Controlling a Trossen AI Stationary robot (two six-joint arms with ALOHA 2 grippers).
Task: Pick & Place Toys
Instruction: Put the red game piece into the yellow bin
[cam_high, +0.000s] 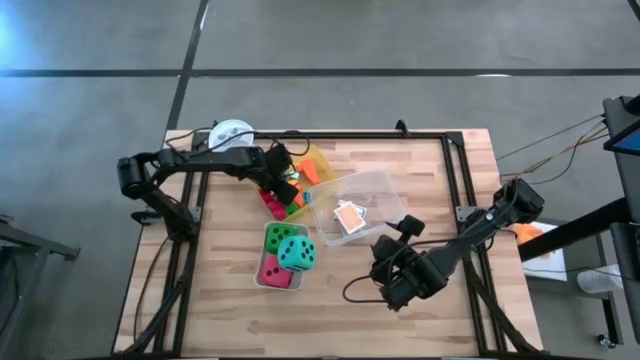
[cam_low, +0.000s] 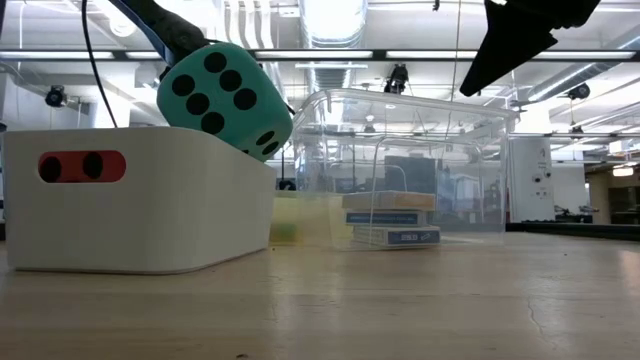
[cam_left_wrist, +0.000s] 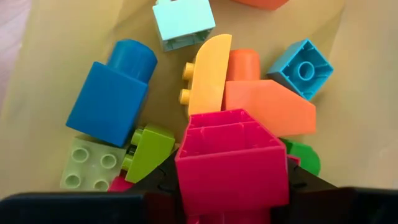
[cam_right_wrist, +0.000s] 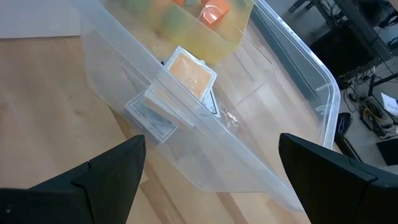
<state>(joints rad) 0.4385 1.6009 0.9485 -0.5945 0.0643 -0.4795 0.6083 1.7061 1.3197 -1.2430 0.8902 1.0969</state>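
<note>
Right pincer (cam_high: 400, 262) sits nearest, well above the bare surface (cam_high: 420, 330) on the near side of the clear box (cam_high: 385, 187), fingers spread wide, nothing between them. Its wrist view looks straight at the box wall. Card packs (cam_right_wrist: 180, 84) lie stacked inside the box, slightly skewed. My guess: light, stiff, slick faces, best taken across the short edges from above, since the box walls crowd a side approach.

Next out, the white bin (cam_low: 140, 215) holds three dice: red die (cam_high: 277, 271) down low, green die (cam_high: 285, 238) beside it, teal die (cam_high: 297, 253) perched on top and tilted. They look soft, foam-like and light. A wide grip across opposite faces should do, though they may squash.

Farthest, left pincer (cam_high: 284, 186) is over the yellow tray (cam_left_wrist: 367, 143), closed partway on a red block (cam_left_wrist: 231, 158), which fills the gap between its fingers. Under it is a loose heap: blue block (cam_left_wrist: 109, 96), orange block (cam_left_wrist: 270, 109), yellow block (cam_left_wrist: 208, 74), green block (cam_left_wrist: 149, 146), more around them. Hard, hollow plastic, light and smooth, likely to slip if pinched on a sloped face, so flat side walls are the place to hold. White cup (cam_high: 232, 130) sits at the far left corner, beside the arm.
</note>
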